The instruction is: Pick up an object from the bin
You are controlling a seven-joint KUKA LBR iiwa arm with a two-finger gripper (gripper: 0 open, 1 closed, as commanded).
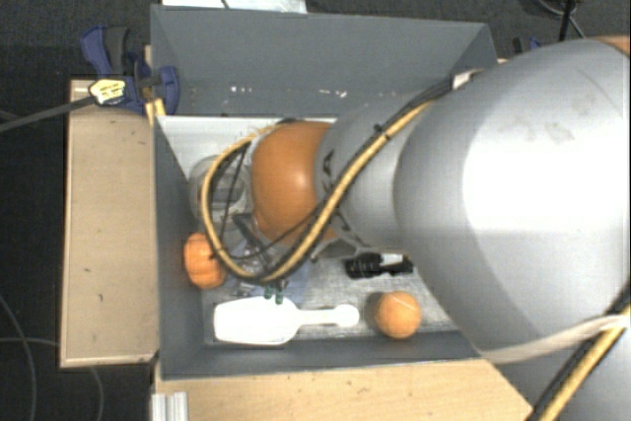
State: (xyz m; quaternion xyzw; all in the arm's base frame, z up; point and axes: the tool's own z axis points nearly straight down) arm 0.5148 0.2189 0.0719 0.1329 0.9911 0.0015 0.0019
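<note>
1. The arm (513, 212) is seen reaching in from the right over the grey bin (315, 59), with its orange wrist cover (286, 177) above the bin's left half.
2. The gripper (254, 273) is located low beneath that cover. Whether it is apart or together cannot be told.
3. A small orange pumpkin-shaped thing (202, 261) is found just beside it, against the left wall.
4. A white scoop (281, 320) is noted along the front wall, near the gripper. An orange ball (396, 315) lies by the scoop's handle end, and a small black thing (375, 264) lies above the ball.

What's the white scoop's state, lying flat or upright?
Lying flat: the white scoop rests lengthwise on the bin floor, handle pointing toward the orange ball.
</note>
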